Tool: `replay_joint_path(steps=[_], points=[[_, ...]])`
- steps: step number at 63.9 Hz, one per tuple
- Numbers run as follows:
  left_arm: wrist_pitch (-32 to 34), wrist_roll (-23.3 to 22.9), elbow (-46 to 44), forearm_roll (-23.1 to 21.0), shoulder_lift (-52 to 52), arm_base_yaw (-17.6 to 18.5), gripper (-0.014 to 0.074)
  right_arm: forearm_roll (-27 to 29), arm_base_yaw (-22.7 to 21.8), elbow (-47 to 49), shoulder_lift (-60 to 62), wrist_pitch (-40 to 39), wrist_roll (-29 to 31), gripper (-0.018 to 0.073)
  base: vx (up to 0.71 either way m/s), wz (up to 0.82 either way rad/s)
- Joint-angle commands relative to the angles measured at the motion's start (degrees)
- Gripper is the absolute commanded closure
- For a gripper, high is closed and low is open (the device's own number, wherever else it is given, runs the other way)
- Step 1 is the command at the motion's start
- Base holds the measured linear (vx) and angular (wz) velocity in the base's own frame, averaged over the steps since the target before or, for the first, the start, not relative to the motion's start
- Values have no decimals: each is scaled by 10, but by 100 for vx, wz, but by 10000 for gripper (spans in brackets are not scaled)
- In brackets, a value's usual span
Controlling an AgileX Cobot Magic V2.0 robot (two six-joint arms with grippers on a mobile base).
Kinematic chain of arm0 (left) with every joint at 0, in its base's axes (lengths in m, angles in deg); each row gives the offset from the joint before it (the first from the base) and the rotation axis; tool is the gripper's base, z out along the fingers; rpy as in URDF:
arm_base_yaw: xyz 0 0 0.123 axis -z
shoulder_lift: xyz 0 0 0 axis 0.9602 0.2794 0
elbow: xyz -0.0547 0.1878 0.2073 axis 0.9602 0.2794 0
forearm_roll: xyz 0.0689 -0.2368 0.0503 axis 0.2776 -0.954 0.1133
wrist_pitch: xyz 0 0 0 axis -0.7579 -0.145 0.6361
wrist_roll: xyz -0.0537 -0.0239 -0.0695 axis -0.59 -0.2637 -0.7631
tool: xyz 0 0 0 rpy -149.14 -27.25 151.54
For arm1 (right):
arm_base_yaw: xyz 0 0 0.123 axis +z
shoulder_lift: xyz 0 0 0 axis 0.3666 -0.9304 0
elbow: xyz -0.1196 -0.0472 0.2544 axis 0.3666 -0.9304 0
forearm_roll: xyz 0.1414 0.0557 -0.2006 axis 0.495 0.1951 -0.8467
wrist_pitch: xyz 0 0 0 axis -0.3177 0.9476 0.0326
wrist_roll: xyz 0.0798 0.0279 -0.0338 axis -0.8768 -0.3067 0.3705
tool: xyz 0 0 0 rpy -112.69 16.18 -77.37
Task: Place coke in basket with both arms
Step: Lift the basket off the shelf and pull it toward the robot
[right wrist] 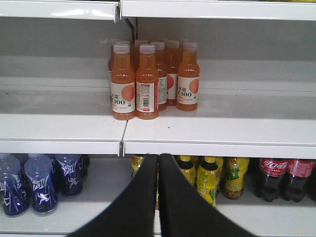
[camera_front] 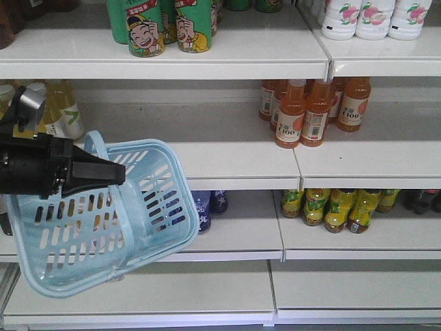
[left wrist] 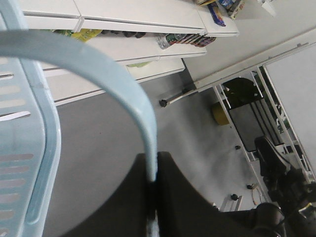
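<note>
The light blue basket hangs tilted in front of the shelves at the left. My left gripper is shut on its thin loop handle, which runs down between the black fingers. My right gripper is shut with nothing in it, pointing at the shelf unit and not seen in the front view. Coke bottles with red labels and dark liquid stand on the lower shelf, to the right of this gripper and beyond it. In the front view they are dark shapes at the far right.
Orange juice bottles stand on the middle shelf straight ahead. Yellow drink bottles sit on the lower shelf just behind my right fingertips. Blue bottles stand at the lower left. Green cans and white bottles fill the top shelf.
</note>
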Motion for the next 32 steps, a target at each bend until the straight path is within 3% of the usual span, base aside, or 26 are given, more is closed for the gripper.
replay_joint_path(steps=[1, 32], points=[[-38, 21, 12, -39, -40, 1, 604, 0, -1, -4, 7, -43, 5, 561, 0, 0], [-38, 27, 91, -20, -112, 9, 604, 0, -1, -4, 7, -43, 5, 561, 0, 0]])
